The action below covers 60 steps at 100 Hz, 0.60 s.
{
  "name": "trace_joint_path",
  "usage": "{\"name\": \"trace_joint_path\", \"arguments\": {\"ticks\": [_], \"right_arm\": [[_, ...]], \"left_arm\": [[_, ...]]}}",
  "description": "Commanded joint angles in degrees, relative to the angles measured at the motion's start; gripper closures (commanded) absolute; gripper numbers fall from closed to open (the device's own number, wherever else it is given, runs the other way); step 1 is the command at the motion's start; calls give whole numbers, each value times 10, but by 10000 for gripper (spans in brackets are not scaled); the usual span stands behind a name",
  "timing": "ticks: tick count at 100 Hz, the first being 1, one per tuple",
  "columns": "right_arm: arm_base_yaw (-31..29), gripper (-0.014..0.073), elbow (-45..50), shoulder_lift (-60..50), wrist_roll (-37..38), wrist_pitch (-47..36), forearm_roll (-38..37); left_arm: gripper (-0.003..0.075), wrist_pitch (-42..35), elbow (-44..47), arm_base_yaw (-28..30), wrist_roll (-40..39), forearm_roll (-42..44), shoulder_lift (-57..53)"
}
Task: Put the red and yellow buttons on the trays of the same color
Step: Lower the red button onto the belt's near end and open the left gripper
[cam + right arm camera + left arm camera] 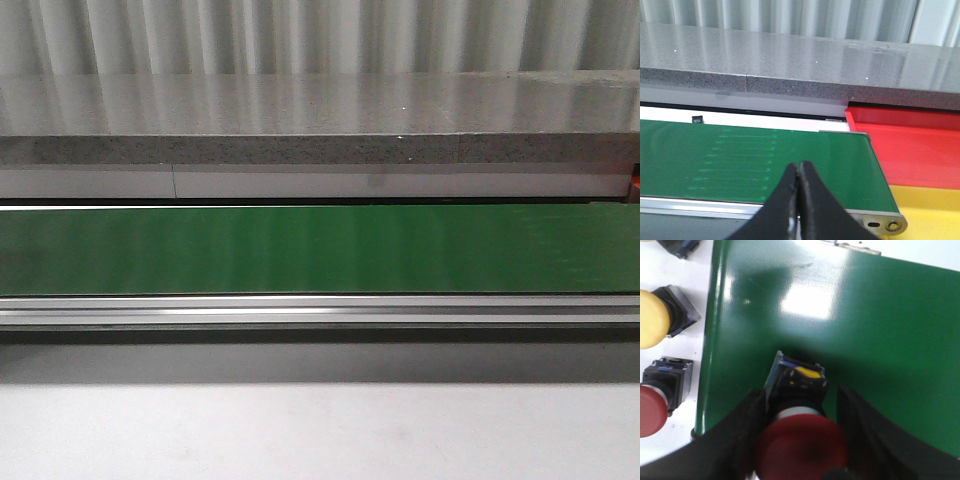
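The left end effector has its two black fingers squeezed on a red mushroom button, one finger on each side of the round red cap. The button's dark square base, with a bit of yellow on it, sticks out just past the fingertips and sits on or just above the green conveyor belt; I cannot tell if it touches. It looks like the belt is there to carry the button along to the trays, so that may be why the button is held over it. Off to one side of this end effector, on the white table, wait a yellow mushroom button and another red mushroom button, both lying well apart from the fingers, with a dark part of one more thing at the far corner. The right end effector has its fingers pressed together with nothing between them. It is held nearly level in front of the belt, pointing toward it. Just beyond it and to its side are the red tray and the yellow tray, next to each other, so this arm seems to be waiting where buttons will come. No button is on either tray yet. In the front view the belt is bare and no arm shows.
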Motion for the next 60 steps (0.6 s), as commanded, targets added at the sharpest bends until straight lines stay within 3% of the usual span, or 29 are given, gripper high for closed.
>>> {"name": "trace_joint_path", "arguments": {"ticks": [1, 13, 20, 27, 39, 46, 60], "right_arm": [[-4, 661, 1, -9, -2, -50, -6], [-4, 661, 1, -9, -2, -50, -6], [-4, 661, 1, -9, -2, -50, -6], [-4, 661, 1, -9, -2, -50, -6], [-4, 661, 1, -9, -2, -50, -6], [-4, 661, 1, -9, -2, -50, -6], [-4, 661, 1, -9, -2, -50, -6]], "left_arm": [[628, 2, -20, -4, -5, -14, -14], [601, 5, -20, -4, -5, -14, -4], [547, 8, -20, -4, -5, -16, -1], [460, 1, -20, -4, -5, -23, 0], [248, -9, -28, -4, -5, -48, 0], [170, -17, -39, -4, -5, -56, 0], [164, -18, -70, -4, -5, -75, 0]]}}
